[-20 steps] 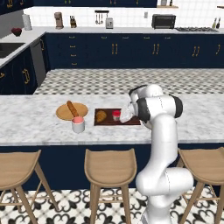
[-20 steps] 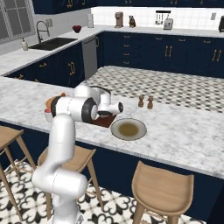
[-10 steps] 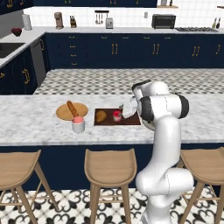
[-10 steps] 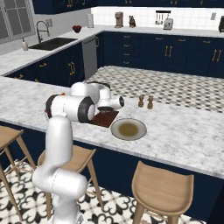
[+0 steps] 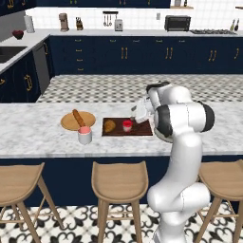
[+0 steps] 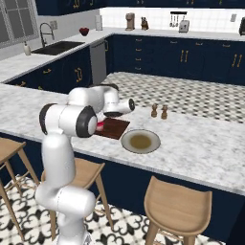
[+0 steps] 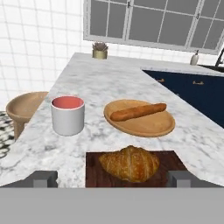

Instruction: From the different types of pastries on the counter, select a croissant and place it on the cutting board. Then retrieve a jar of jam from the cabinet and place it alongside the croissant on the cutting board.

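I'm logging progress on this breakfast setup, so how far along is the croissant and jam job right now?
Both placements look done: the croissant lies on the cutting board, and the jar of jam stands on the board right beside it. Nothing is in hand; the gripper hangs open just past the jar, holding nothing. Left, as far as I can judge: only pulling the arm clear.

The white arm rose from its base at the lower right of the left base view, bent at a dark elbow joint and reached forward and leftward. The gripper (image 5: 138, 115) hung low at the end of the wrist. Its jaws stood wide apart, the two dark fingertips (image 7: 43, 178) holding nothing.
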### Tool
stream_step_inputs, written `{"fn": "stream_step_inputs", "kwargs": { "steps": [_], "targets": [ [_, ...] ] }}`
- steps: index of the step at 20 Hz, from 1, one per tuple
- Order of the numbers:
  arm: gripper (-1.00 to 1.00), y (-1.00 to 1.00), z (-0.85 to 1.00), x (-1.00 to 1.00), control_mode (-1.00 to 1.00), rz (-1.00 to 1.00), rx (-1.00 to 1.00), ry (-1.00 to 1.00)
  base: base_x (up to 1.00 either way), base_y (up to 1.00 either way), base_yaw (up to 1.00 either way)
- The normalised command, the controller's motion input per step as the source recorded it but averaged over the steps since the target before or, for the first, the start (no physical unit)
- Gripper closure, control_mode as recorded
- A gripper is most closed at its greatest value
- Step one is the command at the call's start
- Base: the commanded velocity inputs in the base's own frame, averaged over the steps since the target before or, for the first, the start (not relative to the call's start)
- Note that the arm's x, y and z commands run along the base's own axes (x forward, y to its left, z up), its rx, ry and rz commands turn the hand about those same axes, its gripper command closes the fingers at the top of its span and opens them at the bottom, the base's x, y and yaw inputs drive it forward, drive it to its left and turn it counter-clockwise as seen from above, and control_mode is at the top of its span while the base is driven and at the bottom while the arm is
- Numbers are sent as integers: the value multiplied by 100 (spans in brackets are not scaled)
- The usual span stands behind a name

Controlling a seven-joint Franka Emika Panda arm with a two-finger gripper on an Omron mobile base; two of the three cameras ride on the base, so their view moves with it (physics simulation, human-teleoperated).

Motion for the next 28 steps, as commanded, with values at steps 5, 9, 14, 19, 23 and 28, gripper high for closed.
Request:
{"fn": "stream_step_inputs", "kwargs": {
  "steps": [5, 9, 14, 19, 23, 28],
  "targets": [
    [-100, -4, 0, -13, -100, 0, 0, -3, 0, 0, 0],
    [-100, -4, 0, -50, -100, 0, 0, -6, 0, 0, 0],
    [-100, -13, 0, -90, -100, 0, 0, -23, 0, 0, 0],
    [-100, -9, 5, -90, -100, 0, 0, -27, 0, 0, 0],
    [-100, 0, 14, -100, -100, 1, 0, -33, 0, 0, 0],
    [-100, 0, 13, -98, -100, 0, 0, -32, 0, 0, 0]
  ]
}}
